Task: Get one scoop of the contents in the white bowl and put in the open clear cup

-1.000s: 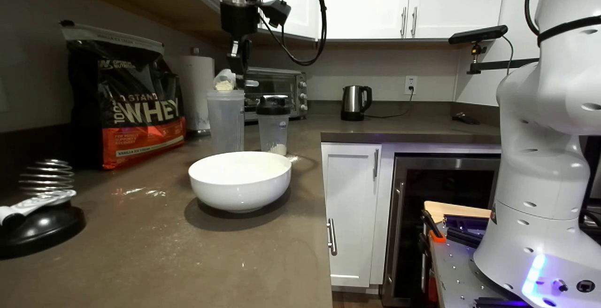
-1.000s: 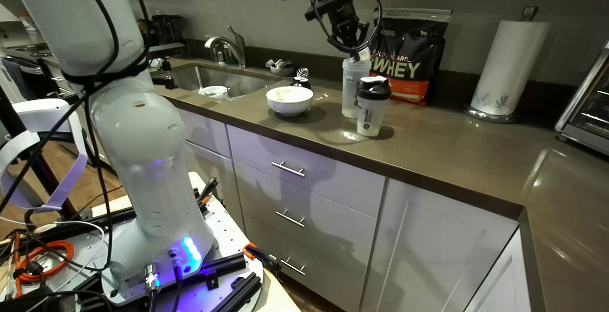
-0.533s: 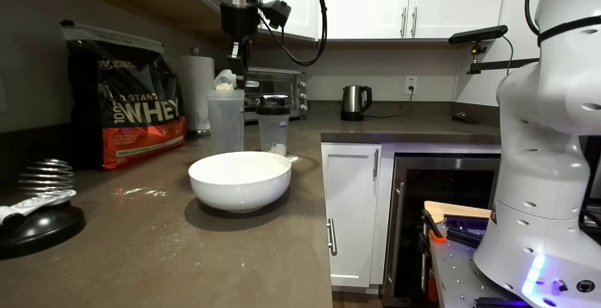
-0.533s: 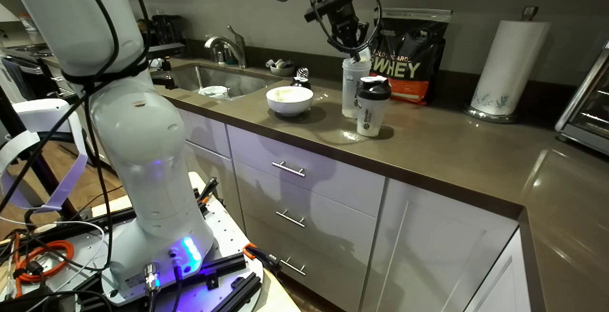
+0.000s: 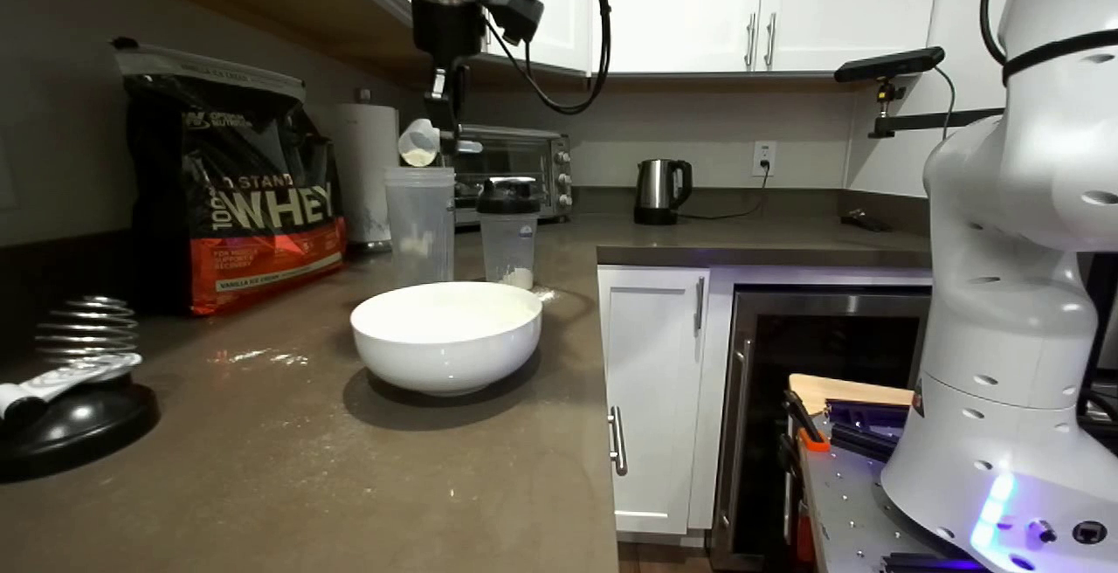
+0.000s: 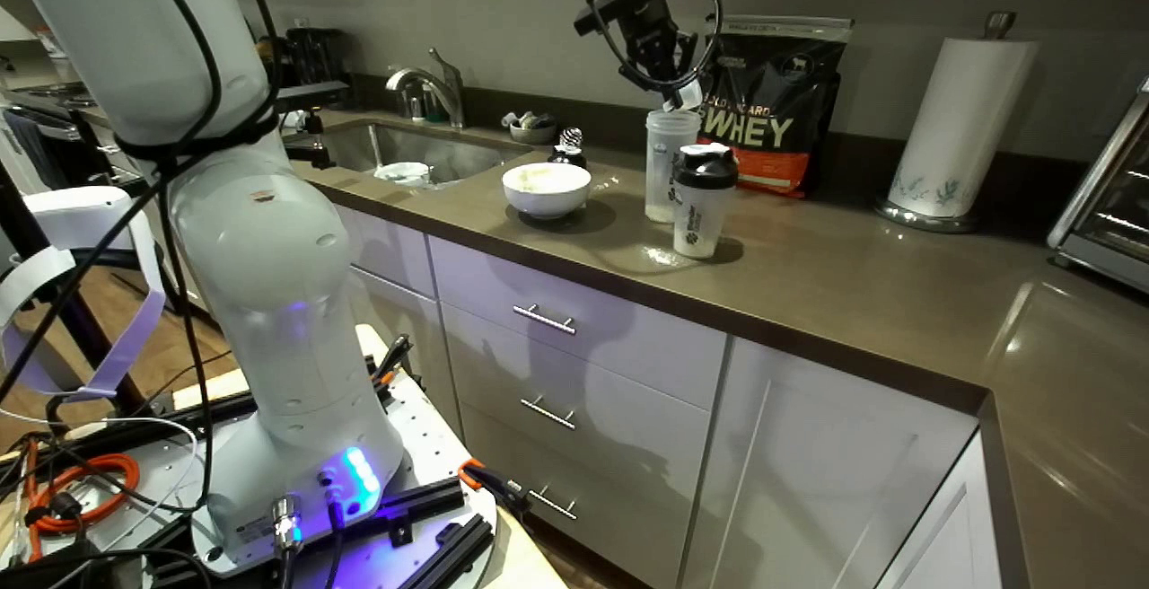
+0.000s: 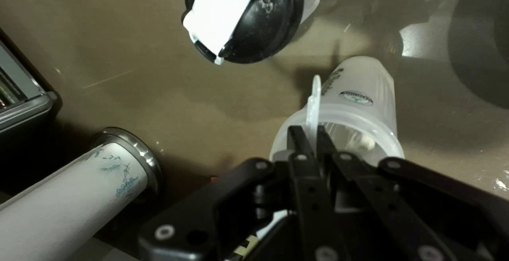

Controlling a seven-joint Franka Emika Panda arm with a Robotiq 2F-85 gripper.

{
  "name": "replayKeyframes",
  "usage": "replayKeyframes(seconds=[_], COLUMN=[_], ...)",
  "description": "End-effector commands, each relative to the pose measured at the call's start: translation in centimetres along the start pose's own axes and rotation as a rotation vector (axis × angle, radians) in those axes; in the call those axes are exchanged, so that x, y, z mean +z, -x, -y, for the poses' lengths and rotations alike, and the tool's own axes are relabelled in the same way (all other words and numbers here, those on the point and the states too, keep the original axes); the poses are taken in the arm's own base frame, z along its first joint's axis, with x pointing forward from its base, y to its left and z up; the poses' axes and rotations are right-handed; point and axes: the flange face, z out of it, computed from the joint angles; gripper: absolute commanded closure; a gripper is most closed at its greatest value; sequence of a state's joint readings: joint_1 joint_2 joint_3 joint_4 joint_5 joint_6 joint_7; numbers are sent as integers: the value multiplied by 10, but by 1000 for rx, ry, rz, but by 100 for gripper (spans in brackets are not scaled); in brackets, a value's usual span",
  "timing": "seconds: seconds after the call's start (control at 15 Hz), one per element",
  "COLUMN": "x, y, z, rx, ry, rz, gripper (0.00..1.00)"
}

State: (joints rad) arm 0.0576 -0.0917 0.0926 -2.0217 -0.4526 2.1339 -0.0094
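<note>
My gripper [image 5: 447,138] is shut on the handle of the translucent scoop [image 5: 419,143]; in the wrist view the handle [image 7: 313,111] sticks out between the fingertips [image 7: 310,135]. The scoop is tipped, mouth down, just above the rim of the open clear cup [image 5: 421,210]. A little white powder clings in the scoop. A pale clump [image 5: 417,246] shows inside the cup, also in the wrist view [image 7: 364,141]. The cup stands upright in all views [image 6: 669,167] [image 7: 370,80]. The white bowl [image 5: 445,356] sits on the counter; powder [image 6: 540,178] lies in it.
A black-lidded shaker [image 5: 508,237] stands beside the cup, also in the wrist view [image 7: 266,22]. A whey bag [image 5: 253,197] and paper-towel roll [image 6: 965,127] stand behind. A black lid with a wire ball [image 5: 79,416] lies near the bowl. Powder is spilled on the counter [image 6: 662,255].
My gripper has risen slightly and the scoop is tipped further. The powder heap at the scoop's mouth has dropped; a blurred clump now shows inside the cup.
</note>
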Motion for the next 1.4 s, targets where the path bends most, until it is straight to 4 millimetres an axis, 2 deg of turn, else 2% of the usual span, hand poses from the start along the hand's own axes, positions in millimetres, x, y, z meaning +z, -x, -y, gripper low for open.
replayKeyframes(seconds=[0.0, 0.47, 1.07, 1.33], x=[-11, -21, 1, 0], y=[5, 9, 17, 17], z=[0, -1, 22, 22], rx=[11, 11, -37, -36], ry=[37, 56, 97, 93], rz=[-31, -44, -3, -6], gripper=[98, 98, 98, 98])
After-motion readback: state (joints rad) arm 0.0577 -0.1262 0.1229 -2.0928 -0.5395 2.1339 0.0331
